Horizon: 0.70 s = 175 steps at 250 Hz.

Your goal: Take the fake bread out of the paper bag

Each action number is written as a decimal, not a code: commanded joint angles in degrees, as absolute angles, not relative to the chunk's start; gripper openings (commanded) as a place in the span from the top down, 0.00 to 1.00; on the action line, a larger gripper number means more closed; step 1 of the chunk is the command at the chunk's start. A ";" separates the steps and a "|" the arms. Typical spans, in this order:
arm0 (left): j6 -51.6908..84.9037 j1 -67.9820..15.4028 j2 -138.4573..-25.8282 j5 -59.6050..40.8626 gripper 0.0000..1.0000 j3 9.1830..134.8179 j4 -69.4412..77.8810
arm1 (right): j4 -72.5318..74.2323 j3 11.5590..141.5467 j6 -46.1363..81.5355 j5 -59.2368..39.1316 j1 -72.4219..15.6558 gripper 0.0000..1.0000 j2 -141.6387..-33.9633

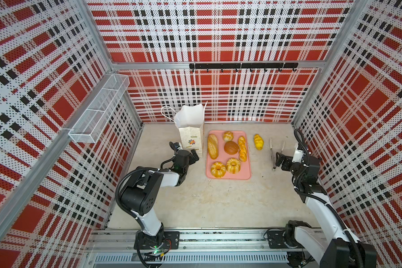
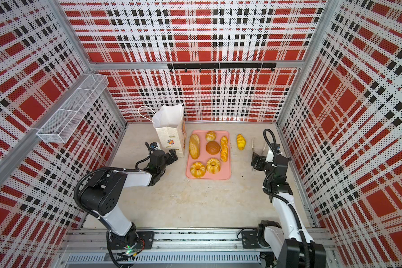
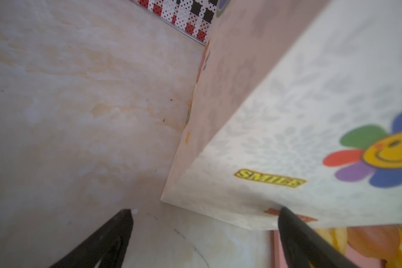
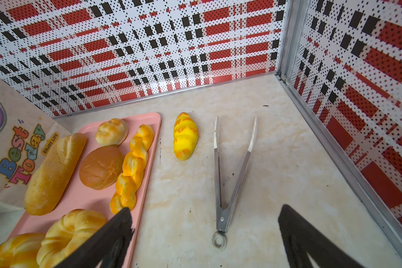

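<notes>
- The tall, narrow white paper bag [image 1: 190, 137] with cord handles and a flower print stood upright at the back of the table [image 1: 195, 204], just beside the flat pink tray [image 1: 228, 175]. Its mouth was crumpled open.
- Six pieces of fake bread lay on the tray: the long golden loaf [image 1: 212, 146], round brown bun [image 1: 231, 147], braided stick [image 1: 242, 148], small roll [image 1: 228, 136] and two yellow rings [image 1: 218, 169].
- The seventh, a yellow croissant [image 1: 258, 142], lay on the bare table between the tray and the metal tongs [image 4: 221, 215].
- The left gripper [image 1: 195, 156] sat low at the bag's lower front corner, jaws spread wide and holding nothing. One fingertip seemed to overlap the bag's bottom edge, though contact could not be confirmed.
- The right gripper [image 4: 204, 222] hung over the hinge end of the tongs, jaws wide apart and empty.
- The bag's interior was hidden in every view.
- Judgement: the unloading appeared complete, with all seven pieces accounted for outside the bag. The next move would call for confirming the bag is empty, then drawing the left arm clear without tipping the light bag.
</notes>
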State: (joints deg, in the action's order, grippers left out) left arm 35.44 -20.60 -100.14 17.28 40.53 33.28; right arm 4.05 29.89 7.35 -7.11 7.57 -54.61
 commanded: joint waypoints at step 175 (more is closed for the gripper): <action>22.17 -11.47 -68.65 15.66 0.00 16.22 44.23 | 13.86 28.69 5.18 -5.47 7.34 0.00 -64.68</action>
State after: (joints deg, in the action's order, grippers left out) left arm 30.79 -13.61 -77.65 16.53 16.60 44.51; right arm 5.67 29.87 6.63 -5.13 7.57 -59.68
